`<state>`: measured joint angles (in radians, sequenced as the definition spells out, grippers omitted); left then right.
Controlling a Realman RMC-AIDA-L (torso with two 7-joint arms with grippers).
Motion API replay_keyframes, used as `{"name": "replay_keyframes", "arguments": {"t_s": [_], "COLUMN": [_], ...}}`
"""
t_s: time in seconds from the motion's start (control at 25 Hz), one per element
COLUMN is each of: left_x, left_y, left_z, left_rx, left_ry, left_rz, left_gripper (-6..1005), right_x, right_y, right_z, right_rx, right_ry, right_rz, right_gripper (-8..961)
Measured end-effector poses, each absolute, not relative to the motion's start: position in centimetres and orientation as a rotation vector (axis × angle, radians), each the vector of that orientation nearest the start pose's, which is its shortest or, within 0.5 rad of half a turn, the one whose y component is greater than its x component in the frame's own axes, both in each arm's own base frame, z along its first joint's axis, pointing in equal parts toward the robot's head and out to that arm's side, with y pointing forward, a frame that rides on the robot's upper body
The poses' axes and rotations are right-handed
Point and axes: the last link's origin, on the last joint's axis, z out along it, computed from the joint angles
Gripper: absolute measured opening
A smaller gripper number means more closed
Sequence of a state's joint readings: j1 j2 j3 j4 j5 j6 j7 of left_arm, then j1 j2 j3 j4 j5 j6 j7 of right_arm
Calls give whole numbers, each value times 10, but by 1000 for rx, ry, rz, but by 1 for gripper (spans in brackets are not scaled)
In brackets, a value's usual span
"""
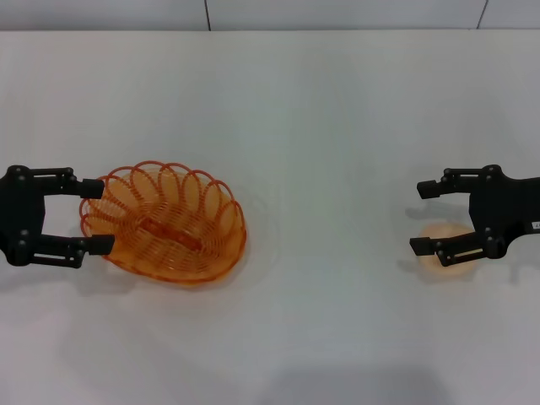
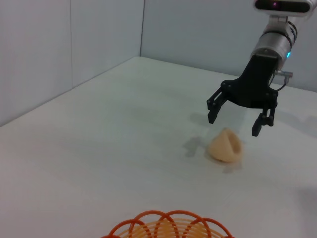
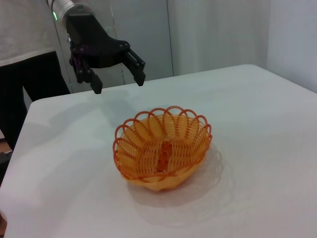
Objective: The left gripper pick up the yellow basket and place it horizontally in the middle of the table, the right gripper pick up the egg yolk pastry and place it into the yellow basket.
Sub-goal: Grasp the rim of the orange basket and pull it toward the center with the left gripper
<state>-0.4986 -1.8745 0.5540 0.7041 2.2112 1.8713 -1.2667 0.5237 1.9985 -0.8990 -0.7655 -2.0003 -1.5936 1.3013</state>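
Observation:
The yellow basket stands upright and empty on the white table, left of the middle. My left gripper is open at the basket's left end. The right wrist view shows this gripper raised above the table and clear of the basket. The egg yolk pastry lies on the table at the right. My right gripper is open and empty just above it. The left wrist view shows this gripper hovering over the pastry, with the basket's rim in the foreground.
The table's far edge meets a grey wall. A bare stretch of tabletop lies between the basket and the pastry.

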Motion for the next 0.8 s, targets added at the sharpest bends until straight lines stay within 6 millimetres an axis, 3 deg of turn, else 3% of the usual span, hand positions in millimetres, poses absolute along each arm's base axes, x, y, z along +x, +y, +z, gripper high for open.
{"name": "replay_keyframes", "arguments": {"t_s": [0.8], "left_x": [-304], "left_y": [304], "left_z": [94], "left_rx": [-2868], "left_ry": [-508], "left_rz": [-462], "left_gripper": [819], "right_x": [259], "right_y": [332], "right_z": [18], "right_rx": [-2905], "right_ry": [252], "right_rz": [440], "right_gripper": [860]}}
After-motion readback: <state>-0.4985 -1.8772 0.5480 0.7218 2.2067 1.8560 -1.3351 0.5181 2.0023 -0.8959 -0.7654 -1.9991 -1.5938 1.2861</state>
